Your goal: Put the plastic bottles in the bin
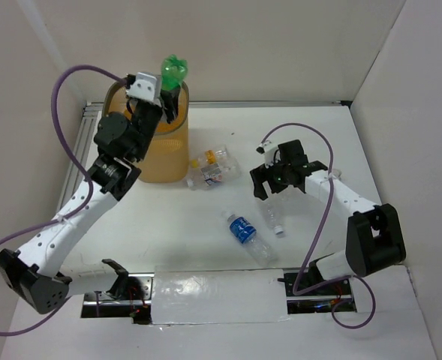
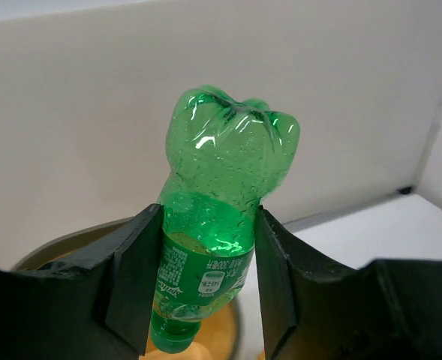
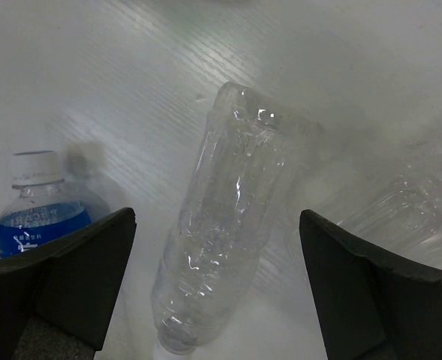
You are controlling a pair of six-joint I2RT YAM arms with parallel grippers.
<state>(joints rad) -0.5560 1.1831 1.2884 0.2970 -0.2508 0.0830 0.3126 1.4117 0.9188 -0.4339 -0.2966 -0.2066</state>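
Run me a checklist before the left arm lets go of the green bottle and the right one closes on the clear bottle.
1. Left claw shut on the green plastic bottle: ok.
2. Its cap end over the opening of the orange mesh bin: ok.
3. Right claw open, one finger on either side of the crushed clear plastic bottle: ok.
4. Blue-labelled clear bottle outside the right claw's fingers: ok.
5. Second clear bottle beside the right finger, out of the closing path: cannot tell.
6. Right claw low enough to grip: cannot tell.
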